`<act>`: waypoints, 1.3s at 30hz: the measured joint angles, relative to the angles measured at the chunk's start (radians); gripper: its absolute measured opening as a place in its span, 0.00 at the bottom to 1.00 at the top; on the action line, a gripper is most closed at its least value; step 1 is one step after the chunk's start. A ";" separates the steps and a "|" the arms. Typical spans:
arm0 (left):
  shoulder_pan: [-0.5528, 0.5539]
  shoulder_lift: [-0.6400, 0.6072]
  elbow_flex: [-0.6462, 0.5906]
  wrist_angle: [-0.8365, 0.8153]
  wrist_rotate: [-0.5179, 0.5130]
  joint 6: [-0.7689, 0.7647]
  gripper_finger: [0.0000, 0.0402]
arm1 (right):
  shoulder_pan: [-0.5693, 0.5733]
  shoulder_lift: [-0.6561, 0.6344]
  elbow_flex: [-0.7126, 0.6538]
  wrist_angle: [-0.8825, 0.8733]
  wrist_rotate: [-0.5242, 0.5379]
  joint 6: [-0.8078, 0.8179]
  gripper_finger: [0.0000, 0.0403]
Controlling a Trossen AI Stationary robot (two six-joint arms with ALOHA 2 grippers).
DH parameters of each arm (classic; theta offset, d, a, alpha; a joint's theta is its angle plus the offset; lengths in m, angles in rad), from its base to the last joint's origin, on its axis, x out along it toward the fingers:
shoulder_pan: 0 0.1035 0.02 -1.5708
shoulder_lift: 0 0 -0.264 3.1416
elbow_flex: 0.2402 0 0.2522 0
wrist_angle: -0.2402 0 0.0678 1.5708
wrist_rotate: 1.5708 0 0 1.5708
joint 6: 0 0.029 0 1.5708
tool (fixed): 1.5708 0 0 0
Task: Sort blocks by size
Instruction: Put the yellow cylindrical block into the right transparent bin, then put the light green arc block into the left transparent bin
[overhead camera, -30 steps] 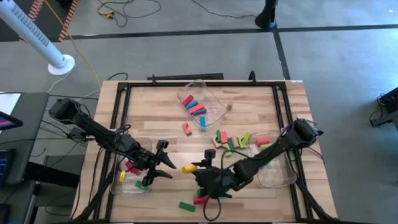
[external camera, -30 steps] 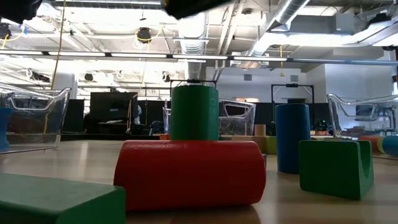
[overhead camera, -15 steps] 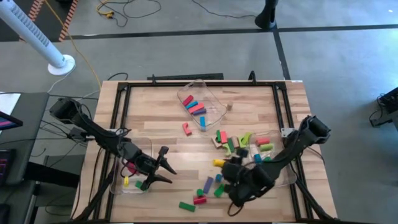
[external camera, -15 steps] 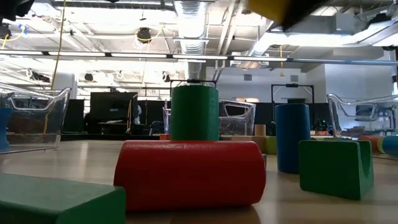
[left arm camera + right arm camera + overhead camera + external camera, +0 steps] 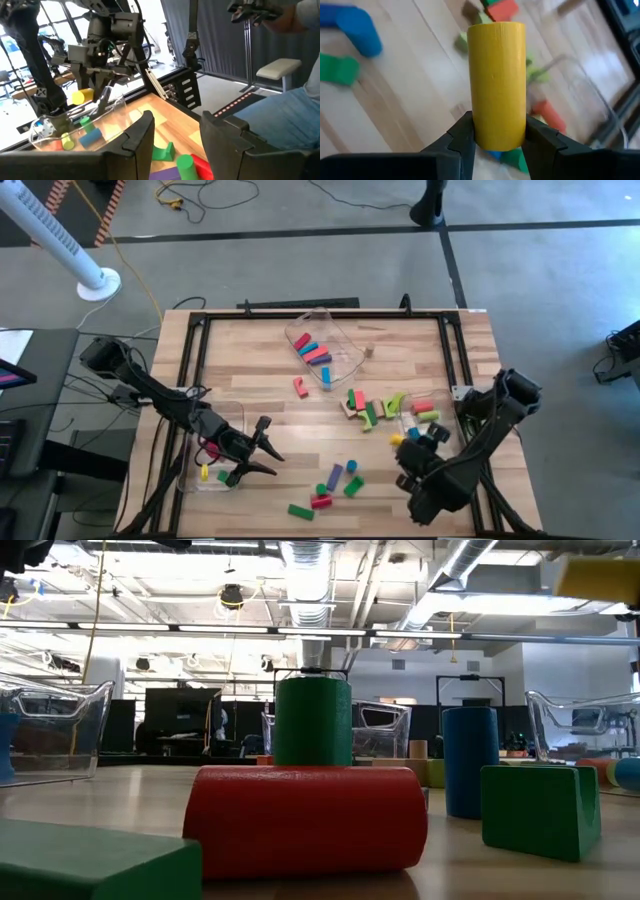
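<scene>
My right gripper (image 5: 402, 444) is shut on a yellow cylinder block (image 5: 498, 82), lifted over the table at the left rim of the clear right bin (image 5: 447, 448). The low view catches the yellow cylinder (image 5: 598, 580) at its top right corner. Loose blocks lie in a pile (image 5: 378, 408) and near the front edge (image 5: 335, 485). There a red cylinder (image 5: 305, 820) lies on its side, and a green one (image 5: 312, 720) and a blue one (image 5: 470, 760) stand upright. My left gripper (image 5: 266, 446) stands open, with nothing between its fingers, beside the left bin (image 5: 205, 455). My right gripper pinches the yellow cylinder's round side near one end (image 5: 497, 140) between its two fingers (image 5: 464, 136). The cylinder lies along the fingers and sticks out past their tips. The gripper slants downward, and the block is lifted clear of the table.
A third clear bin (image 5: 322, 345) with several blocks stands at the far middle. The left bin holds red, yellow and green blocks. A black frame (image 5: 300, 315) runs round the table. In the left wrist view a person (image 5: 295, 115) sits beyond the table.
My right gripper has carried the yellow cylinder from the front middle toward the table's right edge, turning as it went, and has stayed shut on it. The blocks near the front edge, which it covered before, now show.
</scene>
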 joint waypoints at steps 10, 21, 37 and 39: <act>0.000 0.000 0.000 -0.020 -0.002 -0.022 0.37 | 0.038 -0.003 -0.192 0.000 -0.284 0.150 0.38; 0.000 0.000 0.000 -0.023 -0.011 -0.022 0.37 | 0.090 -0.003 -0.199 0.011 -0.336 0.244 0.40; 0.000 0.000 0.000 -0.037 -0.021 -0.026 0.37 | 0.096 -0.043 -0.198 0.063 -0.349 0.229 0.52; 0.000 0.000 0.000 -0.037 -0.020 -0.026 0.37 | 0.096 -0.049 -0.198 0.062 -0.348 0.230 0.53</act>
